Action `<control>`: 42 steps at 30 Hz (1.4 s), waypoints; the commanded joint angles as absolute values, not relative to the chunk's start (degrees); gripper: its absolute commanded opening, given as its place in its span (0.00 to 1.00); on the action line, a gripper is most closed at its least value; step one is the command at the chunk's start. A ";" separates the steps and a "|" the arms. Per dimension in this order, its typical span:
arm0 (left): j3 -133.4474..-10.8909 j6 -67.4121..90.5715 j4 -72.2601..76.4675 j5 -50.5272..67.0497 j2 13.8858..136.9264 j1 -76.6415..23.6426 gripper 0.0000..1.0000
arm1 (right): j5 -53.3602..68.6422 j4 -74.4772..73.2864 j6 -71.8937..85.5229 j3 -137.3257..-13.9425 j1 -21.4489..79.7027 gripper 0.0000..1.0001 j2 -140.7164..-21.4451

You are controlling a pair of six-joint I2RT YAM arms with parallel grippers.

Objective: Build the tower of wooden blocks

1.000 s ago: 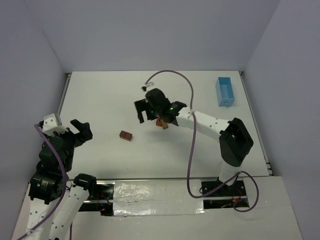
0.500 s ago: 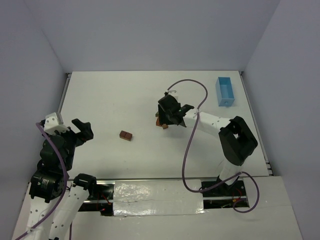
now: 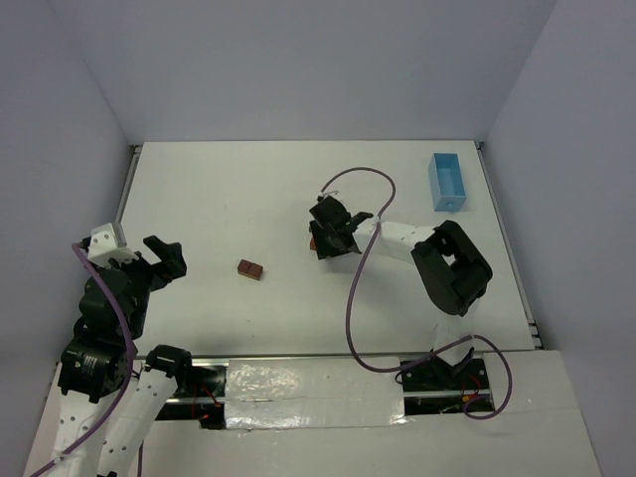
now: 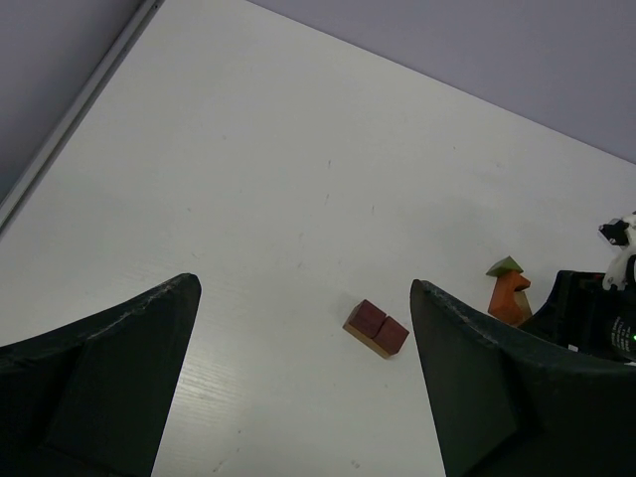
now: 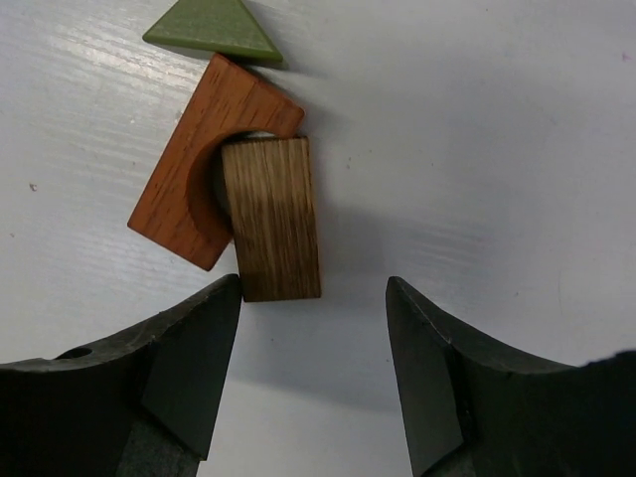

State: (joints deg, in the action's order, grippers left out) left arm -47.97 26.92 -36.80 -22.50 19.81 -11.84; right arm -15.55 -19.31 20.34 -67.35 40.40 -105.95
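In the right wrist view a brown wood block (image 5: 270,219) lies flat against an orange arch block (image 5: 189,189), with a green triangle (image 5: 211,30) just beyond them. My right gripper (image 5: 313,318) is open and empty, low over the table at the brown block's near end, its left fingertip (image 5: 214,328) close to the block's corner. In the top view my right gripper (image 3: 328,235) covers most of this cluster. Two reddish-brown blocks lie side by side to the left, and they also show in the left wrist view (image 4: 377,328). My left gripper (image 3: 164,260) is open and empty, well left of them.
A light-blue tray (image 3: 447,181) stands at the back right. The right arm's purple cable (image 3: 353,288) loops over the table's middle. The left wrist view shows the orange and green blocks (image 4: 510,291) beside the black right gripper (image 4: 596,313).
My right gripper has moved down and to the right onto the orange and brown cluster, which it now mostly covers from above. The left arm has barely moved.
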 commanded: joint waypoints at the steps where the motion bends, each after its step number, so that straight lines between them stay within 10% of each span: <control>1: -47.99 25.40 -33.75 -21.80 20.30 -12.04 1.00 | -15.38 -17.67 17.41 -71.10 40.52 0.67 -107.75; 42: -47.81 25.23 -33.57 -21.09 20.66 -12.04 0.99 | -14.23 -18.10 15.73 -68.92 39.99 0.36 -103.28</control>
